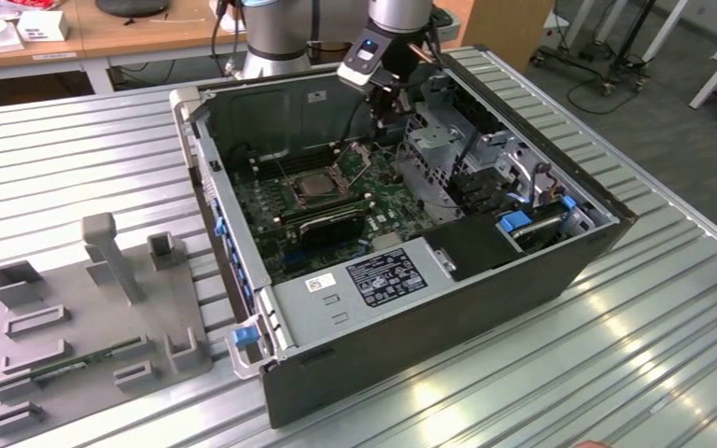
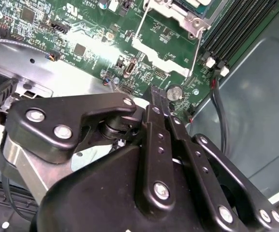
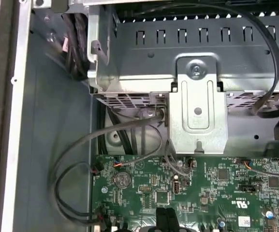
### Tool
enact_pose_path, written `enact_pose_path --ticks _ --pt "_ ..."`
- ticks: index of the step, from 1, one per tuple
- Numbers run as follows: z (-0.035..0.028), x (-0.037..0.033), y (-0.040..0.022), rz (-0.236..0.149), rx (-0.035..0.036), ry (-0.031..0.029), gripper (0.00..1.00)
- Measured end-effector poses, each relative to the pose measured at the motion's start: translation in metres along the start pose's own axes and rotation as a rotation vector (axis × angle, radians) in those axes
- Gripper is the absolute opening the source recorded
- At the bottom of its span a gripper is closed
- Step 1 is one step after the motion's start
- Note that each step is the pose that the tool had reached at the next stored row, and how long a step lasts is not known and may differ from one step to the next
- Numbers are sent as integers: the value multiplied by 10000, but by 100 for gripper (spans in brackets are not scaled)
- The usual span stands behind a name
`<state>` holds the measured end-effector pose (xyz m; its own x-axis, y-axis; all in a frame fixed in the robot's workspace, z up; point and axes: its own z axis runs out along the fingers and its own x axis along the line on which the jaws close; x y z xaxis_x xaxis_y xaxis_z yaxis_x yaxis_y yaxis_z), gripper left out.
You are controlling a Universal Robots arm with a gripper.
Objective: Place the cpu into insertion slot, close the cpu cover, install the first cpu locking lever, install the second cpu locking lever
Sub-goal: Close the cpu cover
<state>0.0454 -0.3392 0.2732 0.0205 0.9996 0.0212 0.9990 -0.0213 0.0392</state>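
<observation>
Fixture: one grey holder block [image 1: 97, 308], nearest in the exterior view, on the slatted metal surface [image 1: 633, 373]. A green circuit strip [image 1: 85, 359] lies in it.
Computer case: one [image 1: 458, 308], open-sided, lying on the surface just beside the fixture, with one green motherboard [image 1: 333, 229] exposed.
Insertion slot: one [image 1: 299, 194], near the middle of the motherboard, beside the black memory slots [image 2: 236, 29].
Cpu: one [image 1: 320, 189], lying flat inside the insertion slot with its metal top up.
Cpu cover: one [image 1: 355, 161]. It appears raised on its hinge at the slot's far edge, not lowered over the cpu.
Locking levers: the task names two. Their position cannot be told.
End effector: one [image 2: 157, 94], past the slot, over the far part of the motherboard near the coin cell [image 2: 174, 92]. The fingers [image 3: 162, 220] are pressed together with nothing between them.
Drive cage: one [image 3: 192, 96], beyond the board edge, with grey cables [image 3: 105, 130] looping beneath it.
Progress: cpu placement is judged done. Closing the cover and installing both levers are judged left to do.
</observation>
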Motion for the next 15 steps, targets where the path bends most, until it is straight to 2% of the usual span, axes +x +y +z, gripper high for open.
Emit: enact_pose_path --ticks 7,15 --pt "81 -2 6 2 4 1 11" --pt "96 -1 6 1 4 6 11"
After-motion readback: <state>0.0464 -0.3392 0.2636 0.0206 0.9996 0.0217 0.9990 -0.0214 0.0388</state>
